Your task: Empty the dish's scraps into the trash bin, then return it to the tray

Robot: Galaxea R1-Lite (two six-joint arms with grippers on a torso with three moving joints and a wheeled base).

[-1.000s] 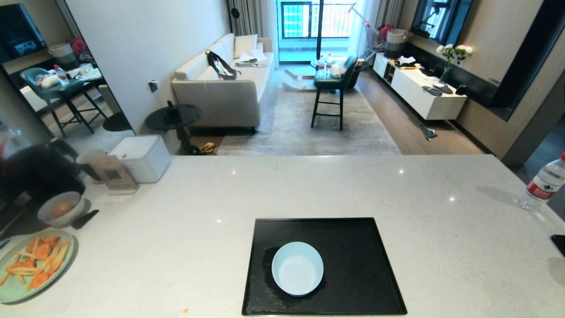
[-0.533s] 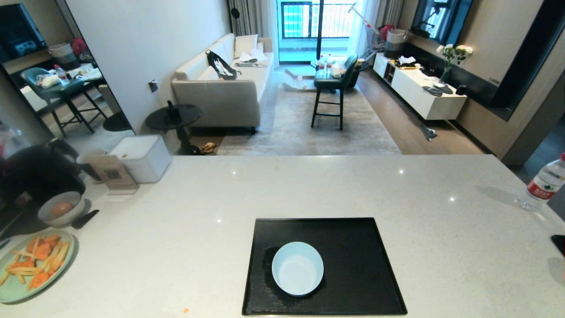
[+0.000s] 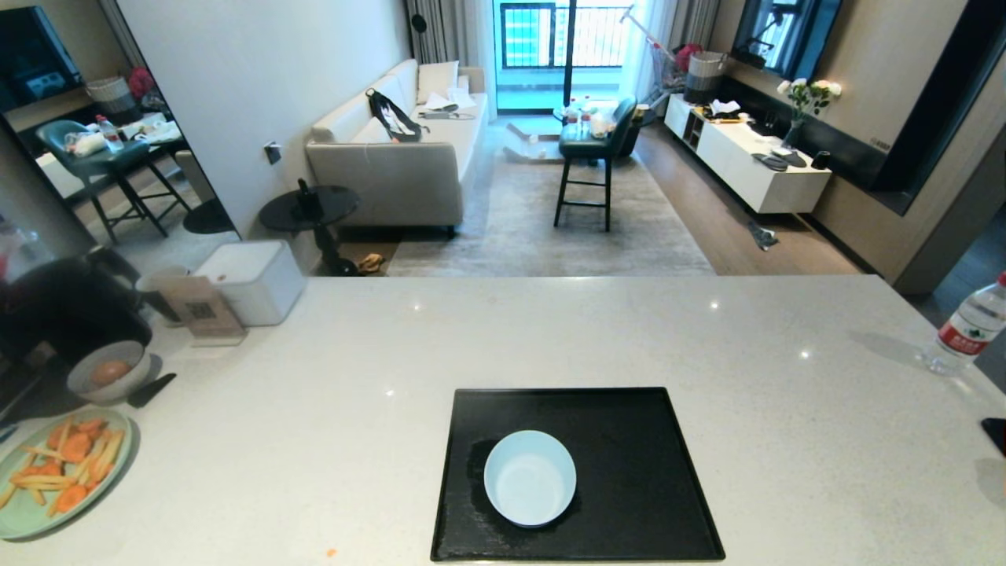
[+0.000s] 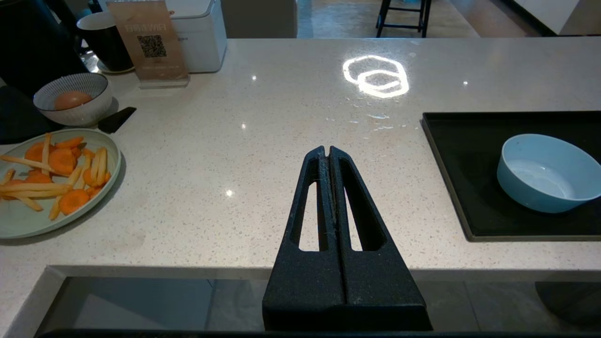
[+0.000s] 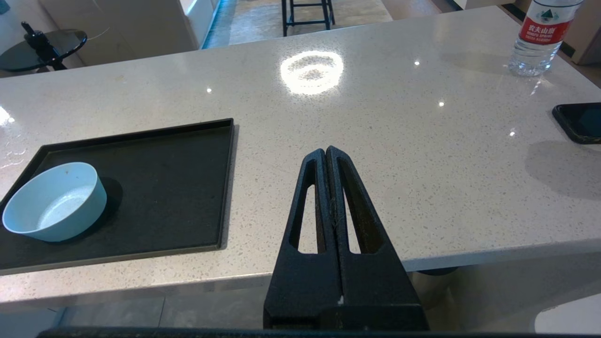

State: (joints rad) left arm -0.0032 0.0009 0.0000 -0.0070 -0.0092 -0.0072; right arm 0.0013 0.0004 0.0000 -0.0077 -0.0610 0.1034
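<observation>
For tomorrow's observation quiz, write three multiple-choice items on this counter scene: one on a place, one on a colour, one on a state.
1. Where is the dish?
A on the tray
B on the green plate
C beside the bottle

2. What colour is the tray?
A white
B black
C green

3. How is the left hand?
A shut, empty
B open
C holding the dish

Answers: 1 A, its base rests inside the tray's rim; 2 B, dark against the pale counter; 3 A, fingers pressed together with nothing between.

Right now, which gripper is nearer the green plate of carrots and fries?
Left. The left gripper, shut, hangs at the counter's near edge with the green plate just to its left. The right gripper, also shut, sits beyond the tray, far from it.
</observation>
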